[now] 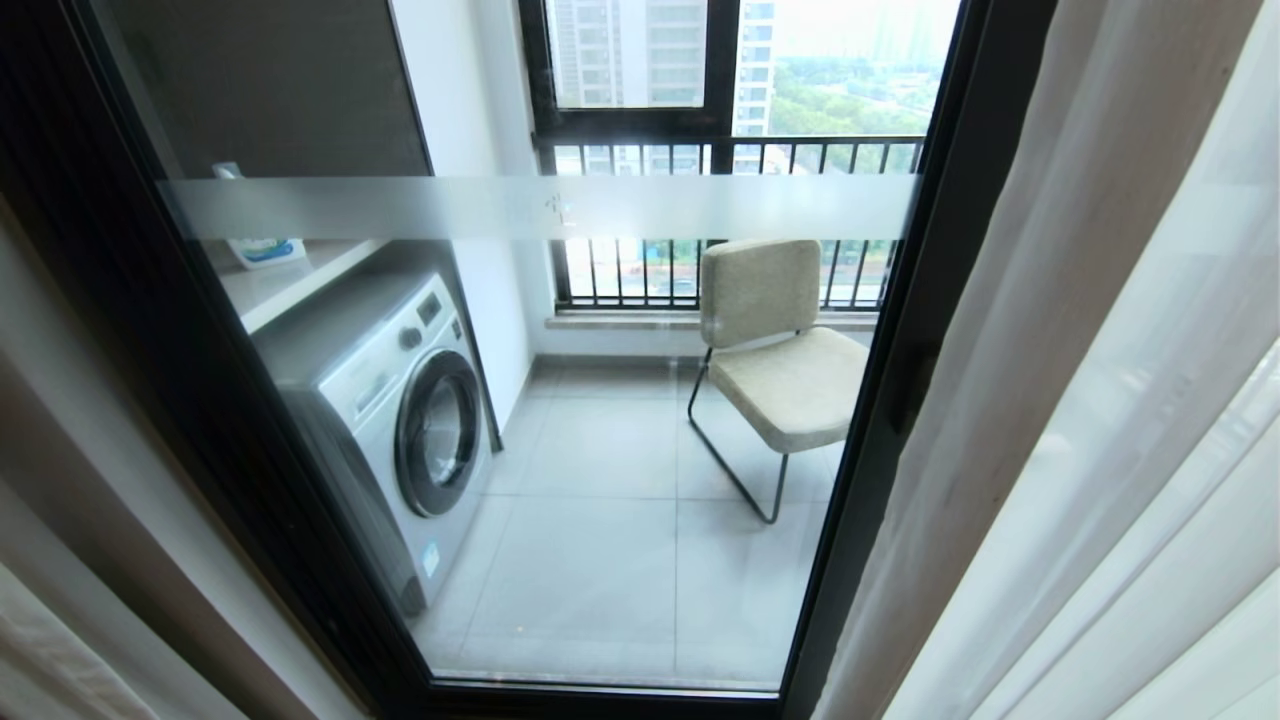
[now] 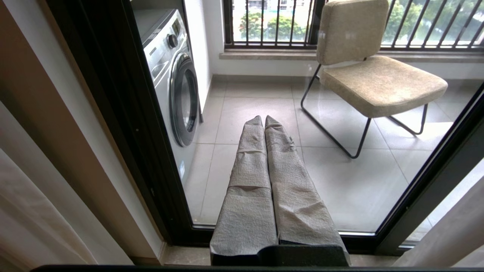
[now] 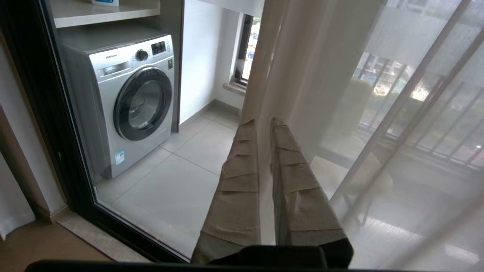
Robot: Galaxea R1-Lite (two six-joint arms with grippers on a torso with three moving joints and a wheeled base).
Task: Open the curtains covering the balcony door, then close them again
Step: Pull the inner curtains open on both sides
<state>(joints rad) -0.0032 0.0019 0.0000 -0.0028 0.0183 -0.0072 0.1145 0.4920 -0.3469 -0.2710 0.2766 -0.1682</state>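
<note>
Judging by the bared tall glass balcony door in its thick black frame (image 1: 560, 420), closing step in hand. Sheer white curtains (image 1: 1100, 400) bunched at three o'clock. Right gripper (image 3: 264, 124) near the sheer's edge, nearly closed, empty; left gripper (image 2: 264, 120) pressed closed, idle. Next: pinch fabric, draw toward nine o'clock.

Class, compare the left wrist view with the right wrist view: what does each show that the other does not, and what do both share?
Only the left wrist view shows the beige chair plainly through clear glass, and the left gripper shut. Only the right wrist view shows the white sheer curtain hanging in front, the shelf and the right gripper near the curtain's edge. Both show the washing machine and the balcony door's black frame.
</note>
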